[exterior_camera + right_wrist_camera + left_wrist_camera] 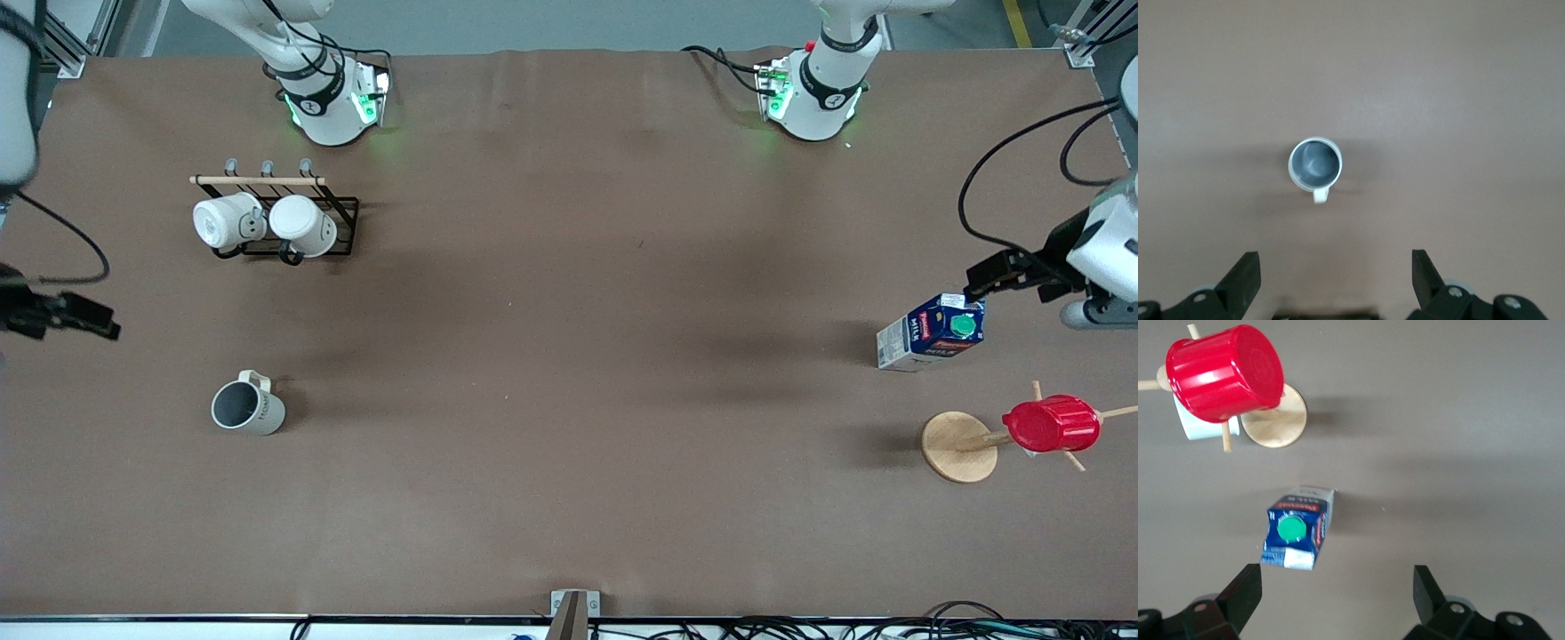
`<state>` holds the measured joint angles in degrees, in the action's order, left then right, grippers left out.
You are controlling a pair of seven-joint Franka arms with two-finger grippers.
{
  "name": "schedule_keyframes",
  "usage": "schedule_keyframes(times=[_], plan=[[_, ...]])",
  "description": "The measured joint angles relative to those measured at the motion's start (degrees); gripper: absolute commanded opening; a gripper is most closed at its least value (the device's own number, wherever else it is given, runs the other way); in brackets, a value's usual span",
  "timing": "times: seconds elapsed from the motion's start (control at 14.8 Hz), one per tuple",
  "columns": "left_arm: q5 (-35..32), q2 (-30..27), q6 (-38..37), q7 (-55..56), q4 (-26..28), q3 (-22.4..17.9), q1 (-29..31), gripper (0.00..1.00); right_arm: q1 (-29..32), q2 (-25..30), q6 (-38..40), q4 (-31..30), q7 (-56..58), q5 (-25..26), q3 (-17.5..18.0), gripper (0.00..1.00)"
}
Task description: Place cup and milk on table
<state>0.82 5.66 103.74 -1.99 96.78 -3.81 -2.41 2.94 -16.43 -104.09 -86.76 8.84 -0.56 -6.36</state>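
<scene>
Matte brown table [569, 373], seen from above, with both arms raised clear of it. The cup [247, 408] stands upright on the table toward the right arm's end, its grey inside showing, its handle turned toward the robots' bases and dark lettering on its side. It lies nearer the front camera than the black wire rack [293, 227], which carries two white mugs [262, 222] under a wooden bar.

The right gripper [1331, 283] hangs in the air with its fingers spread wide and nothing between them; in the right wrist view the cup [1315, 162] sits directly below, well apart from the fingertips.

The milk [931, 332] stands on the table toward the left arm's end (green cap facing up, carton apparently upright). The left gripper [1000, 274] is up in the air just beside the carton, fingers wide apart and empty; the left wrist view shows the milk [1298, 528] below and free of both fingers.

Nearer the front camera than the milk stands a wooden peg stand [958, 446] with a red ribbed cup [1051, 424] hung on it.
</scene>
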Motion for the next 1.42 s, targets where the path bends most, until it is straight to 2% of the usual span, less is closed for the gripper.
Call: schedule_keyframes(times=[0.34, 0.67, 0.94, 1.01, 1.08, 1.15, 1.42], plan=[[0.00, 1.17, 8.67, -4.59, 7.84, -3.82, 0.30, 1.00, 0.36, -10.13, -8.58, -1.60, 0.91, -1.93, 0.17, 1.00], [0.00, 3.54, 12.75, -4.75, 11.14, -4.04, 0.30, 1.00, -0.66, -11.88, -25.84, -12.98, 2.05, -2.77, 0.63, 1.00], [0.00, 4.17, 16.58, -4.82, 15.18, -4.09, 0.41, 1.00, -0.67, -14.15, -30.89, -14.70, 3.01, -3.00, 0.62, 1.00], [0.00, 4.40, 16.93, -4.84, 15.77, -4.11, 0.51, 1.00, -0.67, -14.94, -31.89, -14.74, 3.02, -3.15, 0.62, 0.96], [0.00, 4.64, 17.13, -4.87, 16.17, -4.14, 0.58, 1.00, -0.67, -15.68, -32.66, -14.75, 3.03, -3.29, 0.62, 0.91], [0.00, 4.87, 17.25, -4.91, 16.41, -4.19, 0.64, 1.00, -0.67, -16.31, -33.13, -14.75, 3.04, -3.53, 0.62, 0.80], [0.00, 5.15, 18.66, -5.87, 17.44, -4.88, 0.76, 1.00, -0.72, -17.22, -33.45, -14.74, 3.07, -3.72, 0.67, 0.20]])
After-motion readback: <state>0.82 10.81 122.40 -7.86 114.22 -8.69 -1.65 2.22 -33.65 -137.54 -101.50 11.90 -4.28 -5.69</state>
